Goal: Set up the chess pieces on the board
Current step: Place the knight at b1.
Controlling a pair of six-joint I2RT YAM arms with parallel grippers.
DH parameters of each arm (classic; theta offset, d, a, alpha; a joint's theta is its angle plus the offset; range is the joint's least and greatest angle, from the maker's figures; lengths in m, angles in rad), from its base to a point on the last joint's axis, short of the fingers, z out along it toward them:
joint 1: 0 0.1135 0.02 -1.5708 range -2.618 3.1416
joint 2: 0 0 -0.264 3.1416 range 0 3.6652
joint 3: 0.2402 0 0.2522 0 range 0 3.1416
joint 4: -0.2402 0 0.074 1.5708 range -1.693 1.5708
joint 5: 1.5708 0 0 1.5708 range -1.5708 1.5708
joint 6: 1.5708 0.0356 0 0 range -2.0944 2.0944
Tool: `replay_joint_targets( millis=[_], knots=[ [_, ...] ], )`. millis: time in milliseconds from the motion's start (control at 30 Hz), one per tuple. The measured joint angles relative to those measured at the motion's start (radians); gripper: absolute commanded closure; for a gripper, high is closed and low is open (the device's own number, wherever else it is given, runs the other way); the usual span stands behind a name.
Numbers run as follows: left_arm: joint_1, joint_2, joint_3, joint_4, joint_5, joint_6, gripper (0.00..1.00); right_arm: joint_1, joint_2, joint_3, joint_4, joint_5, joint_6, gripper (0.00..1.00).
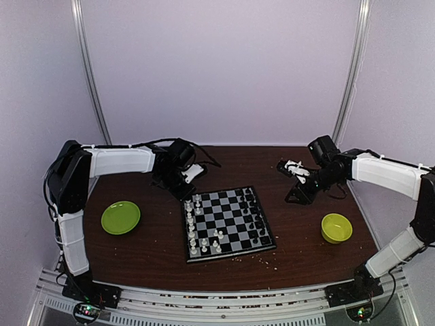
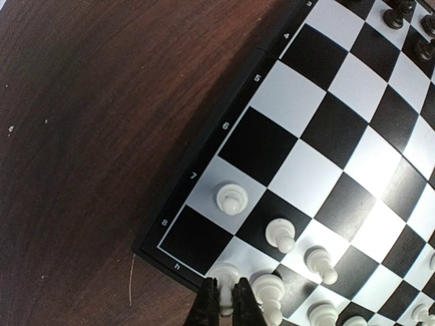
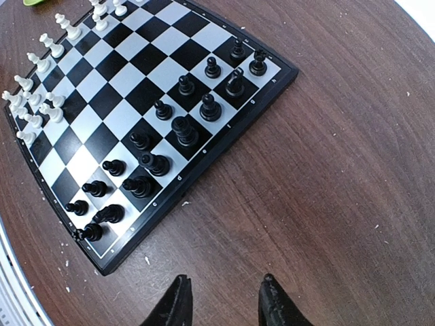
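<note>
Left gripper (image 2: pixel 225 291) fingers apart, white piece (image 2: pixel 228 272) between them, hold unclear; centre it before you let go, lift straight

The left fingers (image 2: pixel 208 305) half hide a corner white piece (image 2: pixel 228 273); the board (image 2: pixel 262 139) runs off-frame.

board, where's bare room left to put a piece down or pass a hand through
The middle strip of the board between the white pieces and black pieces is mostly bare; both side edges are crowded.
</note>
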Motion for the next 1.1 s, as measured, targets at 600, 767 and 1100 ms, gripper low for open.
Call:
replay_joint_targets(
  millis=[600,767,1100],
  knots=[
    [-0.007,0.003,0.0,-0.019,0.021,0.011,0.95,0.0,0.003,-0.018,0.008,0.037,-0.021,0.67],
    [-0.022,0.01,0.0,-0.042,0.028,0.017,0.96,0.0,0.003,-0.02,0.008,0.041,-0.023,0.67],
    [-0.037,0.022,0.001,-0.056,0.019,0.018,0.94,0.0,0.003,-0.021,0.008,0.044,-0.023,0.67]
  ],
)
